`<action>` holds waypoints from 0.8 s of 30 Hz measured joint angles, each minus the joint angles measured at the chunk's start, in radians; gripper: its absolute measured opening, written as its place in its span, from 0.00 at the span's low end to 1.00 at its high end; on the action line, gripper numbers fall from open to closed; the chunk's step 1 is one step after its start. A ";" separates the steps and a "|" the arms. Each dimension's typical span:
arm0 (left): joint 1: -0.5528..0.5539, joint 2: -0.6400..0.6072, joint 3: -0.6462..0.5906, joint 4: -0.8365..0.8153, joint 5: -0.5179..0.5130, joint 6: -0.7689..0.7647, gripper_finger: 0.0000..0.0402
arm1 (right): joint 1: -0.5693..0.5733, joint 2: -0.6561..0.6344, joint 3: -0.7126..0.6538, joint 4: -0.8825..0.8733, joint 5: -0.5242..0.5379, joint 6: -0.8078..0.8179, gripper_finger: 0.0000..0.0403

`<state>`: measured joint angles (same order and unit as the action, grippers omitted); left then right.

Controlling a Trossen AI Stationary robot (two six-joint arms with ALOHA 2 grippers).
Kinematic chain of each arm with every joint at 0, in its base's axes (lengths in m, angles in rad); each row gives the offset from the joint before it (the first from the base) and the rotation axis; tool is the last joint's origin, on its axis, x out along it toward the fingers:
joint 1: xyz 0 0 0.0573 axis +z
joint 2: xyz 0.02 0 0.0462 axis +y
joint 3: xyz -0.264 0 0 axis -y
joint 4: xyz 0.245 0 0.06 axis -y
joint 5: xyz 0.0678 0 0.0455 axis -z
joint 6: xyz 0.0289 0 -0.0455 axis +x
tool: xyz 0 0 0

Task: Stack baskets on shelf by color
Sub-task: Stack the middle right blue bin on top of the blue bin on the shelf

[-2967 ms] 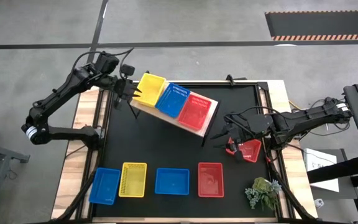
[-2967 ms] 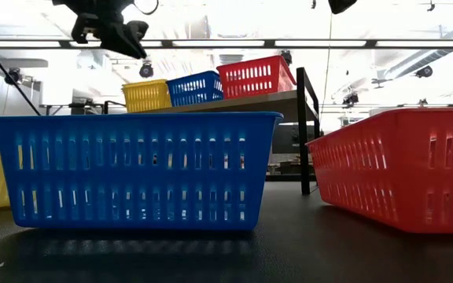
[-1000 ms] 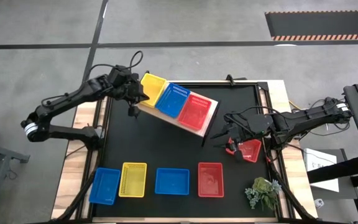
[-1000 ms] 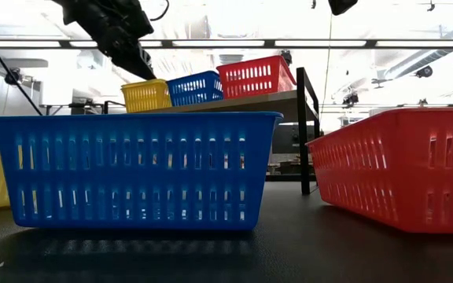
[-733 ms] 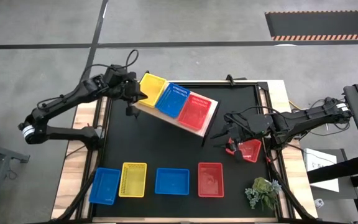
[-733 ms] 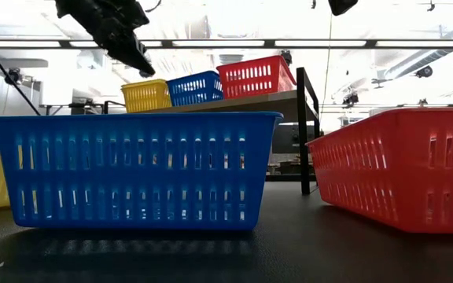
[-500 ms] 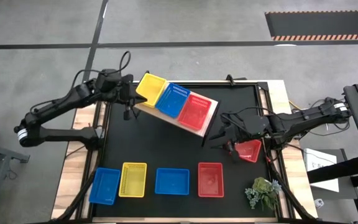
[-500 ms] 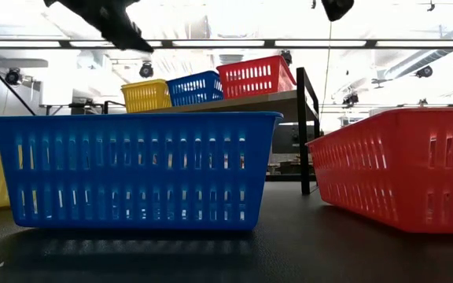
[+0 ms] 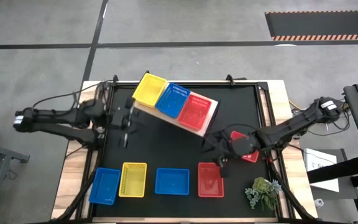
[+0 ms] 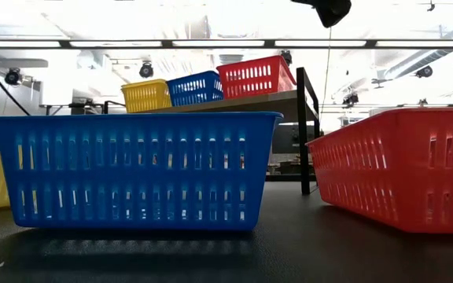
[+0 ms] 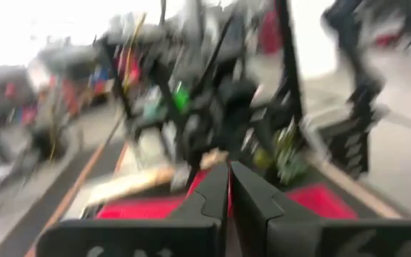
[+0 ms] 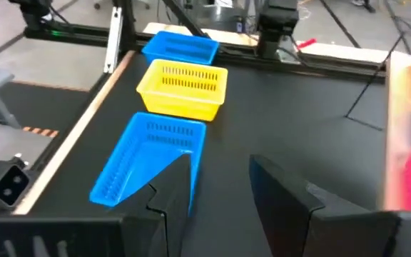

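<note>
Overhead, high view: shelf [image 9: 207, 122], long axis diagonal across the black tabletop [image 9: 166, 146], carries one yellow basket [image 9: 150, 89], one blue basket [image 9: 174, 99] and one red basket [image 9: 194, 111] side by side. Front row on tabletop: blue, yellow, blue, red baskets, long axes front to back except the second blue one's, left to right. Left end effector [image 9: 128, 126], fingers together, empty, beside the shelf's yellow end. Right end effector [image 9: 221, 159], fingers apart, empty, above the front red basket [image 9: 210, 180]; another red basket [image 9: 246, 151] just beside its arm.

Low view: blue basket [image 10: 134, 169] and red basket [image 10: 403, 165] in foreground; shelf behind.

Right wrist view: two blue baskets and a yellow basket [image 12: 183, 87] in line.
</note>
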<state>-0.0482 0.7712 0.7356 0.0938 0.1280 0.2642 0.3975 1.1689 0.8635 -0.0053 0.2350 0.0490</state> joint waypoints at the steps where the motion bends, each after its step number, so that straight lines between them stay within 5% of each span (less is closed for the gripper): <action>1: -0.035 0.008 -0.023 0.074 -0.007 0.000 0.00 | 0.015 0.013 0.000 0.009 0.015 0.012 0.34; 6: -0.181 0.075 -0.100 0.367 -0.011 0.003 0.00 | 0.081 0.074 0.001 0.047 0.048 0.064 0.34; 14: -0.308 0.263 -0.115 0.601 -0.033 0.003 0.00 | 0.133 0.139 0.001 0.049 0.065 0.110 0.34; 24: -0.348 0.406 -0.110 0.665 -0.045 0.005 0.00 | 0.150 0.252 0.135 -0.028 0.080 0.058 0.34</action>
<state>-0.3962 1.1771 0.6258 0.7589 0.0828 0.2690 0.5480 1.4212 0.9982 -0.0333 0.3153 0.1075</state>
